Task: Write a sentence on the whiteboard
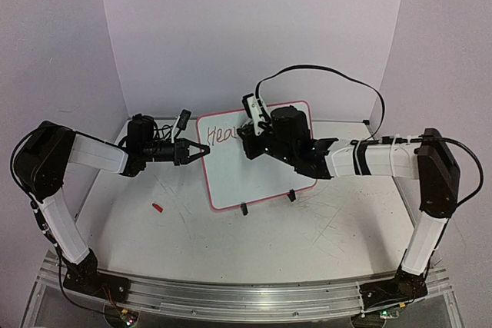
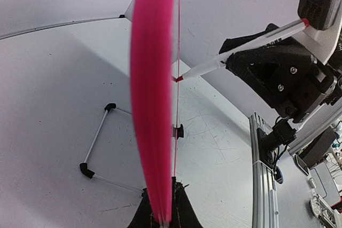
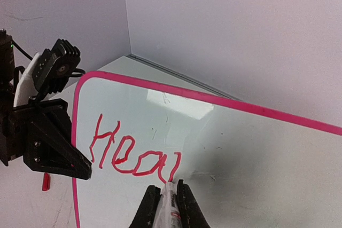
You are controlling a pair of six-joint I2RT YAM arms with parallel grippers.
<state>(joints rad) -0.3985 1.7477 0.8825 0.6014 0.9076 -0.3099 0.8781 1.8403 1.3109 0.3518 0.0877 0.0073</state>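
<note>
The left hand pinches the left rim of the whiteboard, at frame centre. The right hand clamps a marker — its tip touches the whiteboard beside red letters.

White shells and black joints on left arm and right arm; black cable loops overhead; right gripper matte black, silver screws.
</note>
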